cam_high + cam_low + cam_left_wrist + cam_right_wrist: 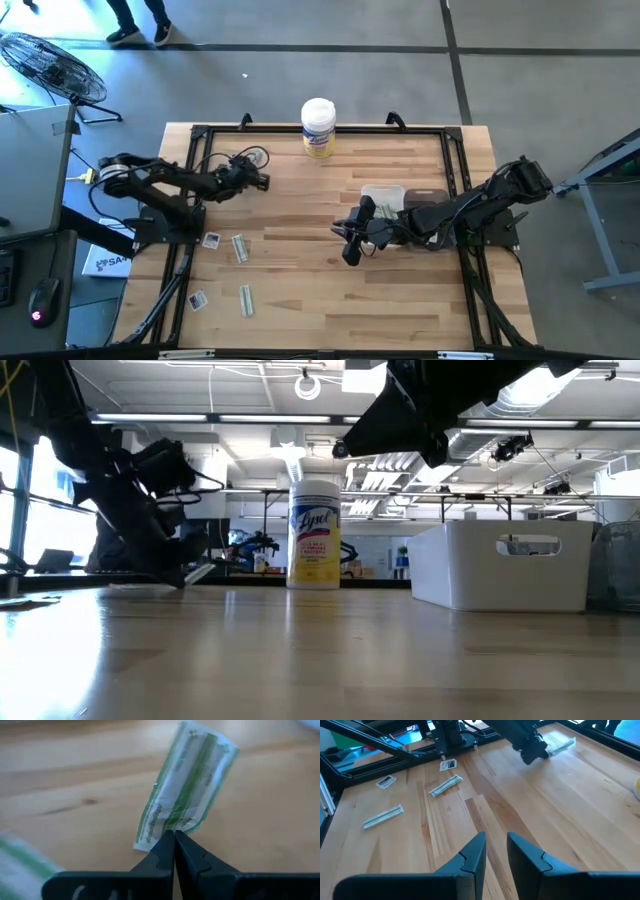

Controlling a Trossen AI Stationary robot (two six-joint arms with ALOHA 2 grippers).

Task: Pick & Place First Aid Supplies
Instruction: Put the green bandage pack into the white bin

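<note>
green-white strip pinched by one end in closed left gripper, near canister, for carrying to bin; right gripper beside bin, jaws open, idle.

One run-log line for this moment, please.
left gripper: shut on green-white strip packet, above table | right gripper: open, mid-table | white bin: packets seen inside

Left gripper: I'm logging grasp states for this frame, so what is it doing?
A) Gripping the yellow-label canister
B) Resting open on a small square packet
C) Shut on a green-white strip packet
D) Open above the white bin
C: in the left wrist view the left gripper has its fingertips pressed together on the end of the green-white strip packet, away from the canister and the white bin.
</note>
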